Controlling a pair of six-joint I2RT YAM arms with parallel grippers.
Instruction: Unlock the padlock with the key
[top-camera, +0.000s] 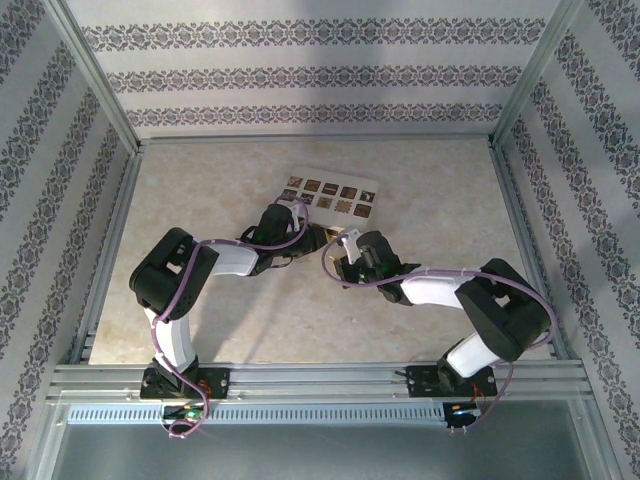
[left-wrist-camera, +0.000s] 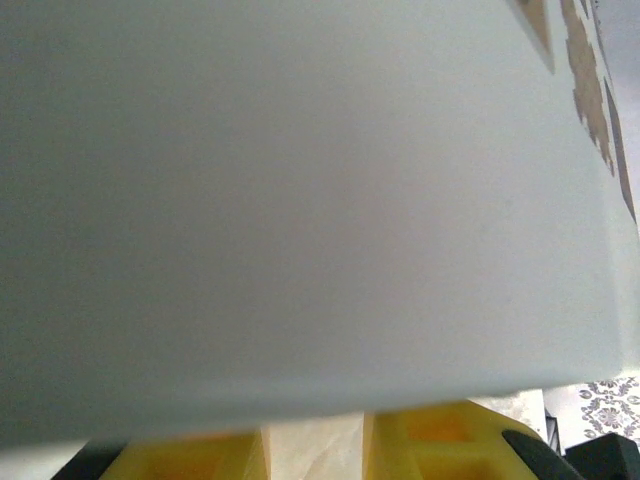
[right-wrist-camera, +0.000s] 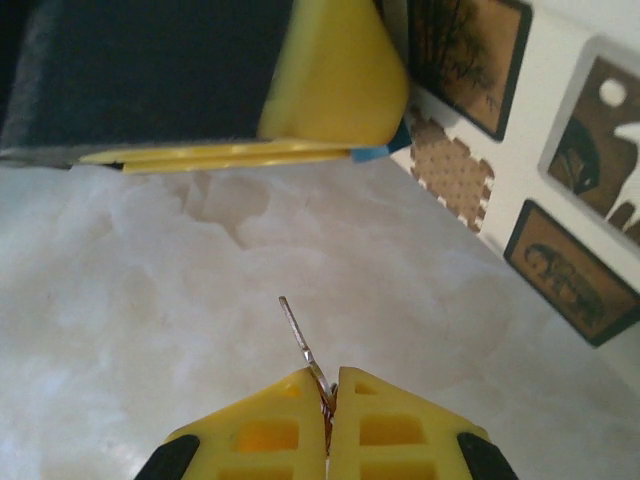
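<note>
Right wrist view, right hand pinching key, animal-picture card nearby

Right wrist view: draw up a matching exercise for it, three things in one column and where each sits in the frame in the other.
Things:
1. thin silver metal key
2. white card of brown pictures
3. pale marbled tabletop

Places:
A. lying along the right edge
B. spread across the middle
C. pinched in the right claw, bottom centre

Pairs: 1-C, 2-A, 3-B
</note>
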